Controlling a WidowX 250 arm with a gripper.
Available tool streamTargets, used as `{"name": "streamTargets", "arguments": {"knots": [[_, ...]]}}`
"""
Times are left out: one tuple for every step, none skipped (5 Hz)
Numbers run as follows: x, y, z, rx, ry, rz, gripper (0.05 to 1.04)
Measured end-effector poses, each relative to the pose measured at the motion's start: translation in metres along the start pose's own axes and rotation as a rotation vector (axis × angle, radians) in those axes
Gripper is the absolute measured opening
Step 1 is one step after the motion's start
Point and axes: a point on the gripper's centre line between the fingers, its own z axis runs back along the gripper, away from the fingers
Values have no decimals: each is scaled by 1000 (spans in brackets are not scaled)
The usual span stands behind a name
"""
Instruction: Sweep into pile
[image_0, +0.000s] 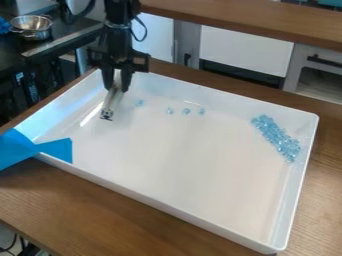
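Note:
My gripper (116, 82) hangs over the back left corner of the white tray (167, 200), its fingers shut on a pale, narrow sweeping tool (112, 102). The tool slants down to the tray floor, with a dark-marked lower end. To its right, small clear-blue pieces (169, 111) lie in a loose row along the back of the tray. A dense, elongated pile of the same blue pieces (275, 137) lies near the tray's right wall. The tool stands apart from the pieces.
Blue tape (55, 149) crosses the tray's left rim. The tray sits on a brown wooden table (87, 200). A metal pot (31, 27) stands on a dark counter at the upper left. White cabinets and a wooden counter (247, 25) are behind the tray.

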Motion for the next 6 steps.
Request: {"name": "streamTargets", "arguments": {"knots": [[-6, -7, -10, 22, -12, -28, 332], [-7, -12, -10, 36, -18, -30, 332], [-12, -20, -9, 37, -2, -45, 332], [-17, -35, -9, 20, 7, -67, 332], [-24, -56, -7, 0, 20, -85, 332], [-27, -72, -5, -9, 1, -83, 332]]}}
